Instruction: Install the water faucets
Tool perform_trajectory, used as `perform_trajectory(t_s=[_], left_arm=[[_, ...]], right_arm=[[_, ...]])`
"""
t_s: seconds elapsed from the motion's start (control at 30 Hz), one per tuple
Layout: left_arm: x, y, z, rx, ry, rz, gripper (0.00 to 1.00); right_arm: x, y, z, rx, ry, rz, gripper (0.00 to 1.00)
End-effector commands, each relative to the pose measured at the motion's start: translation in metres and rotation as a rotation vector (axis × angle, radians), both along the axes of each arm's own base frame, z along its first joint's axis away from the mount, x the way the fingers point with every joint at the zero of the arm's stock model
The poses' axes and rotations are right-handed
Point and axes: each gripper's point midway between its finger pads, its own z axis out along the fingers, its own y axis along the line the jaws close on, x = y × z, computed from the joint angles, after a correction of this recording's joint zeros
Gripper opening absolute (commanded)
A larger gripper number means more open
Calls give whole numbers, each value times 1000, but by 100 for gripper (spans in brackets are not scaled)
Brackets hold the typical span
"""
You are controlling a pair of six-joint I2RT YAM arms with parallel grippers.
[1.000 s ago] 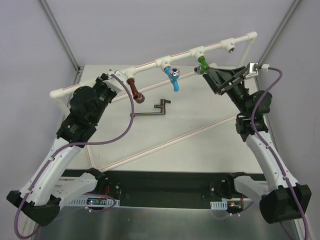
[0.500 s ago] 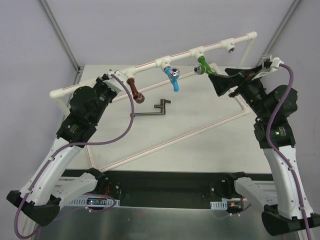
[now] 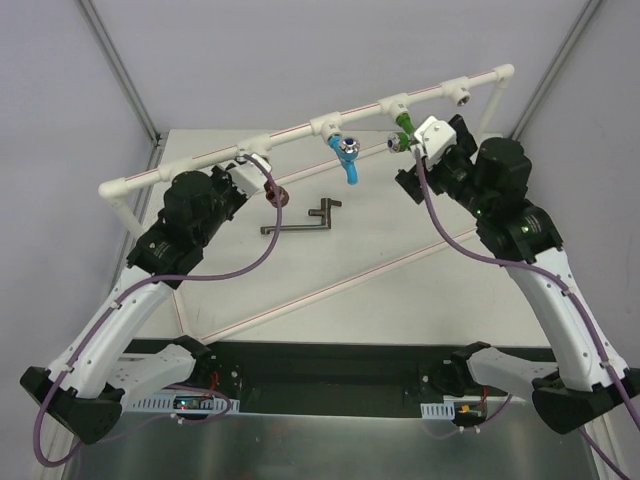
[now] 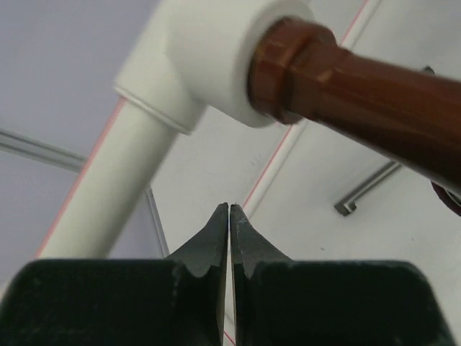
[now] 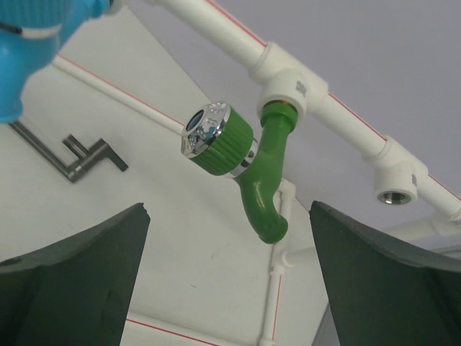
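The left arm reaches up to the left end of the white pipe frame (image 3: pixel 290 133). Its left gripper (image 4: pixel 229 210) is pressed together on nothing, just under the tee bearing the reddish-brown faucet (image 4: pixel 360 86), whose long body slants out and down. The right arm is bent high, with the right gripper (image 5: pixel 229 213) spread wide and facing the green faucet (image 5: pixel 268 189). That faucet hangs spout-down from its tee, silver cap sideways. The top view alone shows all three on the frame, the blue faucet (image 3: pixel 349 162) in the middle.

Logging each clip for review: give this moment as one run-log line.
left tool: shut, empty, near brown faucet | right tool: open, facing green faucet | blue faucet: in pipe | rightmost fitting: no faucet
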Motion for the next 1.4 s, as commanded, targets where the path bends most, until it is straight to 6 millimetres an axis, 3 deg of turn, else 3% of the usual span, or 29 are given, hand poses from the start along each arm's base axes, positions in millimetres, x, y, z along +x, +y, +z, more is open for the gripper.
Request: perform_trajectory(t_s=[0.0, 0.13, 0.27, 0.37, 0.4, 0.53, 0.57, 0.63, 0.67, 0.73, 0.87, 1.03, 1.07, 1.2, 1.37], left_arm=[[-3, -1, -29, 26, 99, -4, 0], [-3, 0, -28, 28, 97, 2, 0], [-6, 1, -23, 19, 82, 2, 12], [-12, 5, -8, -3, 45, 3, 35], [-14, 7, -2, -16, 32, 7, 51], [-40, 17, 38, -97, -66, -7, 74], [-46, 20, 50, -118, -89, -5, 77], [-57, 27, 66, -147, -128, -4, 81], [-64, 30, 78, -163, -148, -5, 82], [-72, 38, 94, -181, -187, 7, 82], [-69, 54, 102, -104, -199, 81, 86], [-49, 67, 89, 56, -139, 179, 91], [-46, 69, 88, 96, -136, 189, 92], [-27, 61, 78, 184, -95, 187, 95], [-6, 55, 69, 258, -56, 188, 95]], right_arm=[[18, -6, 9, -184, -105, -43, 96], [35, -2, 4, -237, -121, -79, 96], [50, -2, 3, -214, -151, -138, 99], [53, 0, 6, -151, -144, -154, 92], [54, 2, 6, -122, -136, -157, 89], [54, 8, 2, -51, -93, -150, 70], [54, 10, 2, -33, -85, -146, 60], [54, 12, 2, 29, -52, -158, 47], [54, 12, 1, 47, -39, -168, 37], [53, 14, 0, 119, 1, -177, 28], [48, 17, 3, 312, 93, -202, 3], [39, 13, 7, 639, 258, -197, 2], [37, 18, -4, 682, 314, -170, 2], [34, 20, 7, 1003, 453, -79, 2], [29, 30, 17, 1223, 576, 57, 2]])
